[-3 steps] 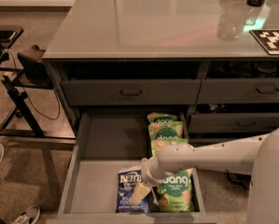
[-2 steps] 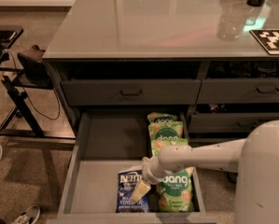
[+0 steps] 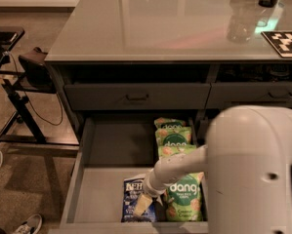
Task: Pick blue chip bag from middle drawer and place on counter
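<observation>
The blue chip bag lies flat at the front of the open middle drawer, white band toward the back. My gripper reaches down from the right and sits over the bag's right edge, between it and a green "dang" bag. The counter spreads wide above the drawers, glossy and reflecting light. My arm's white shoulder fills the lower right and hides the drawer's right side.
More green "dang" bags lie in a row toward the drawer's back. A shallow drawer with a bar handle is shut above. A dark mesh cup and a marker tag stand on the counter. Chair legs and shoes are at the left.
My arm's shoulder has swung in and now fills far more of the lower right. My gripper stays at the blue bag's right edge; the bag has not moved.
</observation>
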